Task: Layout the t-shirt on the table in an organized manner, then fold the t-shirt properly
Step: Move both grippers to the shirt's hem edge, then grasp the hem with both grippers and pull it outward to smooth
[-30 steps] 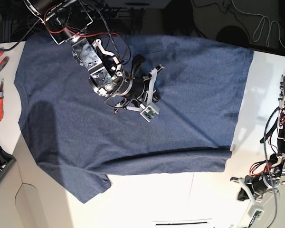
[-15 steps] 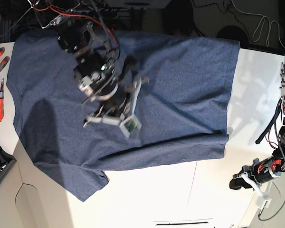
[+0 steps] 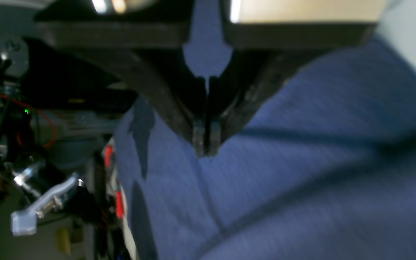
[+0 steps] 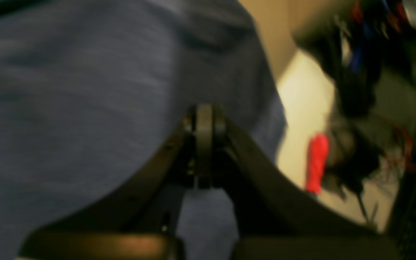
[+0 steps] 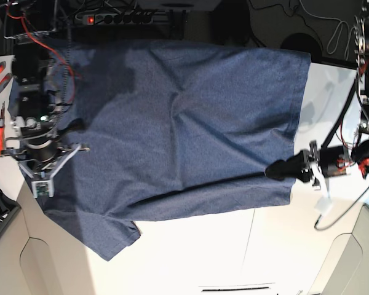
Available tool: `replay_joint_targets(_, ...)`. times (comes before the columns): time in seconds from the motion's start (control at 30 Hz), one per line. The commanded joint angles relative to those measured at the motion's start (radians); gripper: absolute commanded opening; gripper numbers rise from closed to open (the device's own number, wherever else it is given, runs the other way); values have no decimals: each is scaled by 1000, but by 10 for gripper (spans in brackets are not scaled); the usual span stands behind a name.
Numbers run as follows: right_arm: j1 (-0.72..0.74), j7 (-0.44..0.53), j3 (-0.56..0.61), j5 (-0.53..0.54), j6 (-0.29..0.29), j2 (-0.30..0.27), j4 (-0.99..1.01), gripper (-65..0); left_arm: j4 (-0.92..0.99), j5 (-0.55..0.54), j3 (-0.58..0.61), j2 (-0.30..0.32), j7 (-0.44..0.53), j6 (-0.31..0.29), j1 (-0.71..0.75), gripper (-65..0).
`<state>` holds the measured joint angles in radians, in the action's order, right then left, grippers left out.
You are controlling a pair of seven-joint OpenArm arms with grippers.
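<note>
Both arms have swung, jaws together, to the t-shirt (image 5: 172,123) edges; smoothing should press evenly outward across the tabletop (image 5: 234,258).

We see the dark heathered navy-blue short-sleeved cotton t-shirt (image 5: 172,123) spread mostly flat, plain side up, across the large flat white table (image 5: 190,252), one sleeve lying toward its cut-out edge.

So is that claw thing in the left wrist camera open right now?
No, the left gripper has its two fingertips pressed together above the t-shirt.
</note>
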<state>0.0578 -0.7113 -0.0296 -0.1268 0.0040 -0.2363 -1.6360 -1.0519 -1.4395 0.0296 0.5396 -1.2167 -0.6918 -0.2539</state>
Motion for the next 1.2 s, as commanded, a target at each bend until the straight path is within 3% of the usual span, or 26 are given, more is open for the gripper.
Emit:
replay_joint_targets(0.0,17,26,-21,37,26,-10,-1,-650,-16,-8,-6,3,29,-6,-1,-634)
replay_joint_targets(0.17,17,35,-73,145,135,-15,126,-650,-16,370,-6,-106,235,-6,68,-646)
replay_joint_targets(0.3,17,87,-70,158,142,-10,233,-650,-16,660,-6,-177,406,-6,91,-650)
replay_joint_targets(0.43,29,116,-67,158,142,-10,327,-650,-16,843,-4,-209,497,2,90,-650)
replay_joint_targets(0.63,88,116,-66,159,143,-10,426,-650,-16,1115,69,-211,567,171,88,-650)
replay_joint_targets(0.8,134,116,-41,199,142,-6,432,-650,-16,1284,156,-207,679,347,81,-650)
replay_joint_targets(0.87,154,116,-26,198,142,12,433,-650,-14,1327,177,-207,698,388,70,-650)
replay_joint_targets(1.03,183,117,0,194,142,84,434,-650,13,1337,189,-208,700,420,25,-650)
replay_joint_targets(1.17,186,182,28,140,142,113,434,-650,82,1337,189,-207,706,420,-27,-650)
